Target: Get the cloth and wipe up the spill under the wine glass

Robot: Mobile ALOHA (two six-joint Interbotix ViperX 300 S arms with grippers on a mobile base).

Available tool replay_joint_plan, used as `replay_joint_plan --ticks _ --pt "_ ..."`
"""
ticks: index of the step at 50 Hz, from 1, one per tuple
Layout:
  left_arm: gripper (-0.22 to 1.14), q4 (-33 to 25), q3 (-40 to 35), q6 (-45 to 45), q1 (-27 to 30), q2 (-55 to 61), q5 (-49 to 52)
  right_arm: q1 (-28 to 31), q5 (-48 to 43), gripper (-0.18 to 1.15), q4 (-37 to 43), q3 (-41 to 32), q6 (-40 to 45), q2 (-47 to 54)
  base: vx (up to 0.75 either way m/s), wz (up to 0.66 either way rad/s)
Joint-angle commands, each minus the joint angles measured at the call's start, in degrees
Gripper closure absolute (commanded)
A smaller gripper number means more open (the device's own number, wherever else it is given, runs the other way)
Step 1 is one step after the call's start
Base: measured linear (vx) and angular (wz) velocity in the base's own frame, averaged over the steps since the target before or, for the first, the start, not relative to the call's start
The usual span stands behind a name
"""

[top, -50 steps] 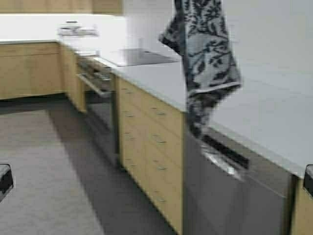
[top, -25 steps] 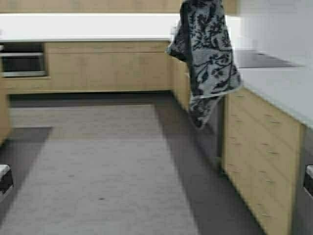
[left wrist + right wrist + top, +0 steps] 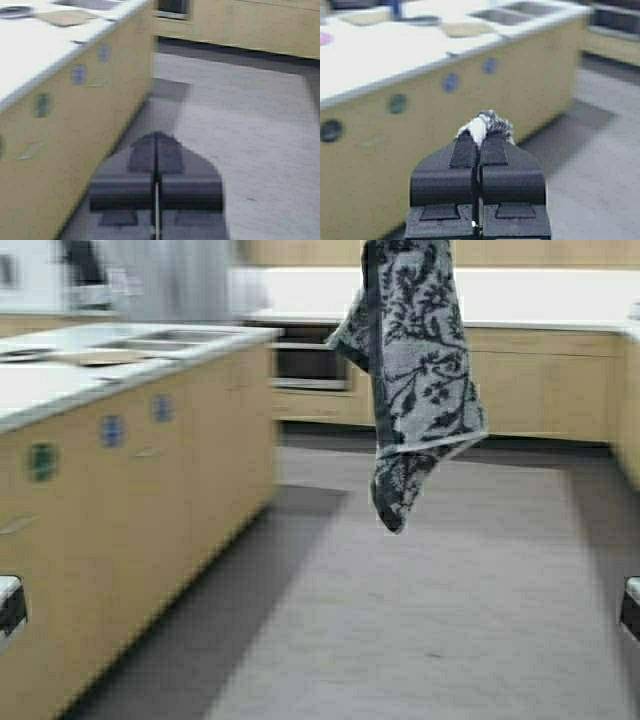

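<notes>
The right gripper (image 3: 477, 145) is pinching the cloth (image 3: 415, 380), which is hanging lengthwise; the island counter (image 3: 60, 380) is lying front-left; the left gripper (image 3: 156, 160) is pressed together.

Kitchen island (image 3: 150, 470) at left — white top (sink (image 3: 165, 338) inset) — grey floor (image 3: 430, 610).

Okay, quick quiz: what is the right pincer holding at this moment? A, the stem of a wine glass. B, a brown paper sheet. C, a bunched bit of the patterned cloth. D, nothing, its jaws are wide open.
C: in the right wrist view the right pincer is closed with a tuft of the dark-and-white cloth poking out between its pads.
</notes>
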Motion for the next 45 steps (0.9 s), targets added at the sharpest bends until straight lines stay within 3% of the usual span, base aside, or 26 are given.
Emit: replay_joint_plan --ticks 1,16,30,45 --pt "0.89 -0.09 -1.23 0.09 0.09 0.79 -0.97 0.09 -1.05 0.91 0.18 -0.70 0.00 -0.62 0.10 0.72" --pt "0.89 0.18 -2.72 0.35 0.09 8.00 -5.36 -0.09 -1.23 0.91 0.18 0.35 -0.18 0.00 0.10 0.66" --pt "0.89 1.32 -7.56 0.26 0.00 20.57 -13.62 -5.27 -2.99 0.91 1.93 1.76 -0.26 -0.70 0.10 0.47" --pt "0.89 4.75 -17.14 0.09 -10.72 43.86 -28.56 -8.61 -4.13 0.91 3.16 3.52 -0.62 -0.88 0.14 0.32"
